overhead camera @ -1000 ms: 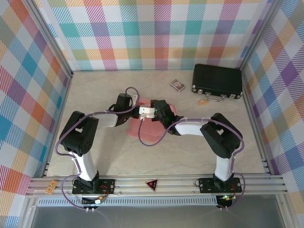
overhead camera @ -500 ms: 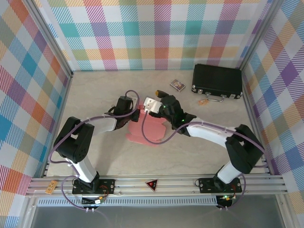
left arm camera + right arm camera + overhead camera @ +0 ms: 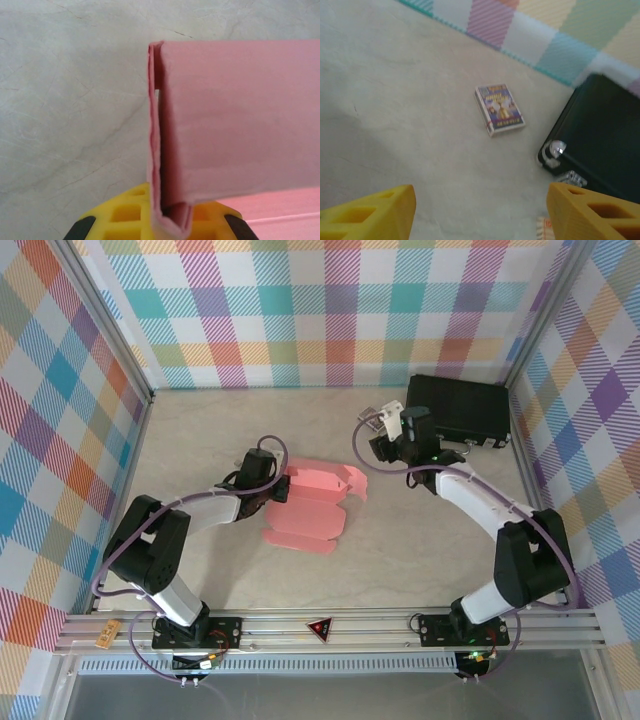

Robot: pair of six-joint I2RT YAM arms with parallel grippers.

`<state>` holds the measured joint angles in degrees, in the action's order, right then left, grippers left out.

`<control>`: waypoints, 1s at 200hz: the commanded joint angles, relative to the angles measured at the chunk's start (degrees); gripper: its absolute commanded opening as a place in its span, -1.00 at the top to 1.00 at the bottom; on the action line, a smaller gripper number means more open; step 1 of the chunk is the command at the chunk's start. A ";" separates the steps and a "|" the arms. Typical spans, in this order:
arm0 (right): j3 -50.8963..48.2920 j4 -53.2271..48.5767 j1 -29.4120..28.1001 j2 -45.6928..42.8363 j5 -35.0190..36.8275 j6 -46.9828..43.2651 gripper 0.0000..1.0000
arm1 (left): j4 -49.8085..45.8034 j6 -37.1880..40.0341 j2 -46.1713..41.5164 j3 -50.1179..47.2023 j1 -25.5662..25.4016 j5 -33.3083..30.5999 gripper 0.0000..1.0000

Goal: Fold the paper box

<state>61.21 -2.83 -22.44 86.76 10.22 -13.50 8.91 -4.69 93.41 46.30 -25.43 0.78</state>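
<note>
The salmon-pink paper box (image 3: 312, 508) lies partly folded in the middle of the table, its scalloped flaps toward the right. My left gripper (image 3: 279, 488) is at the box's left edge. In the left wrist view a folded edge of the paper box (image 3: 235, 120) stands upright, and the left gripper (image 3: 170, 222) is shut on its lower corner between the yellow fingers (image 3: 122, 217). My right gripper (image 3: 384, 438) hovers at the back right, away from the box. Its yellow fingers (image 3: 370, 212) are wide apart with nothing between them.
A black hard case (image 3: 458, 410) (image 3: 602, 135) with latches stands at the back right, just right of my right gripper. A tiny patterned card pack (image 3: 499, 110) lies on the table ahead of that gripper. A small orange tag (image 3: 543, 229) lies near the case. Plaid walls enclose the table.
My right arm has left the box and swung to the back right, toward the black case. The box now lies uncovered, with the left gripper still at its left edge.
</note>
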 commanded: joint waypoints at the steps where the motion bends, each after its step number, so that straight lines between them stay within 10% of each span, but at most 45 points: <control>1: 0.13 -5.74 1.45 2.19 -5.76 6.43 -0.38 | -0.12 -1.11 -1.93 -0.65 -0.41 -0.29 0.94; 200: 1.60 -13.50 -0.76 11.06 -25.39 1.34 -0.18 | -0.47 -4.57 -0.86 -0.66 -1.54 -3.23 0.94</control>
<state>61.10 -14.85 -22.22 96.79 -11.90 -11.16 8.88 -8.12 93.36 45.87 -26.24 -1.26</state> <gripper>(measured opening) 0.592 0.060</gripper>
